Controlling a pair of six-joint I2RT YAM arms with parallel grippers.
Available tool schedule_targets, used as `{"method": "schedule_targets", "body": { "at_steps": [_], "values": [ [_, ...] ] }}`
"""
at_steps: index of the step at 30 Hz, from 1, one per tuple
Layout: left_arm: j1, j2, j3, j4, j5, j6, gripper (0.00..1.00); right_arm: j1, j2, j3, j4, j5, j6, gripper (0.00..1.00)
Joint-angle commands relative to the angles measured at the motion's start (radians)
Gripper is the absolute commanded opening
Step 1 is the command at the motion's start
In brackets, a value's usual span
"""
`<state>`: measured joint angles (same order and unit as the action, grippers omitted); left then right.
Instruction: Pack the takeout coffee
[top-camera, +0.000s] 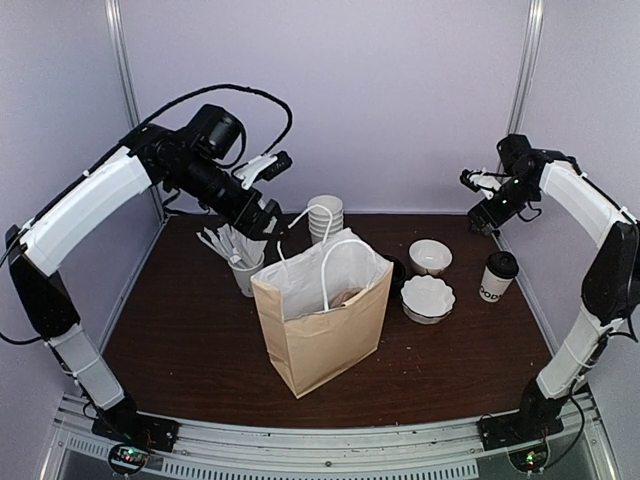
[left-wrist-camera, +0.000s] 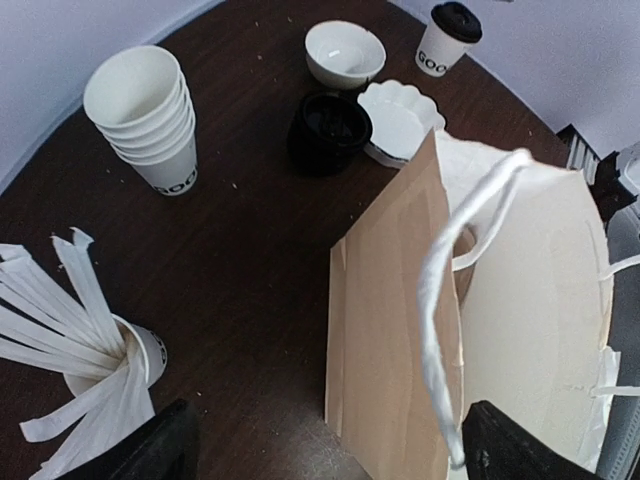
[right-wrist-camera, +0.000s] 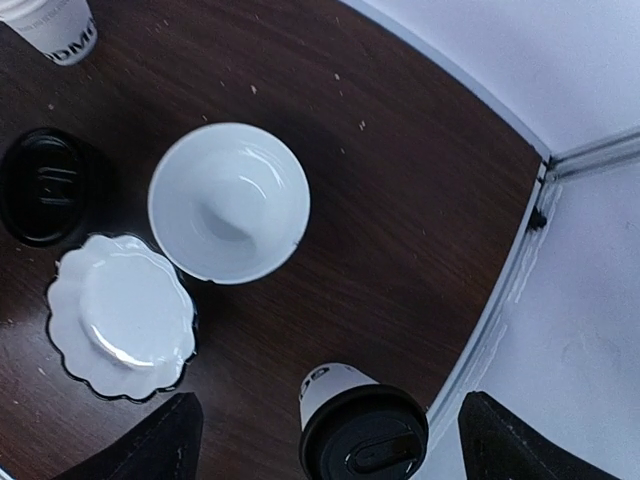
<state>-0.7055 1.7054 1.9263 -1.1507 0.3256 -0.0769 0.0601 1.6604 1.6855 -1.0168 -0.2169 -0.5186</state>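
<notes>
so the lidded coffee cup (top-camera: 497, 276) isn't in the paper bag (top-camera: 325, 335) yet, left fingers (left-wrist-camera: 150, 452) and right fingers (right-wrist-camera: 160, 447) both spread empty

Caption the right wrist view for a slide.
Lidded coffee cup in the foreground; white bowl, scalloped dish and black lids beyond.
</notes>
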Motion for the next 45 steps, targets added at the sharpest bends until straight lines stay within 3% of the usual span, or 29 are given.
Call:
{"method": "schedule_targets", "body": {
  "at_steps": [1,5,15,37,45],
  "values": [
    [0.006,-0.125,-0.071,0.156,-0.054,0.012,0.93,-0.017,0.028,-0.03,0.02,0.233,0.026,0.92],
    [0.006,-0.184,-0.149,0.195,-0.067,0.018,0.92,-0.047,0.11,0.018,-0.1,0.227,0.038,0.91],
    [0.006,-0.214,-0.208,0.197,-0.042,0.038,0.92,-0.136,0.135,0.002,-0.179,0.226,0.012,0.87],
    [0.006,-0.185,-0.206,0.183,-0.009,0.04,0.9,-0.164,0.226,0.036,-0.227,0.123,0.006,0.87],
    [0.006,-0.176,-0.204,0.179,-0.004,0.04,0.89,-0.171,0.235,0.024,-0.238,0.119,-0.003,0.8]
  ]
}}
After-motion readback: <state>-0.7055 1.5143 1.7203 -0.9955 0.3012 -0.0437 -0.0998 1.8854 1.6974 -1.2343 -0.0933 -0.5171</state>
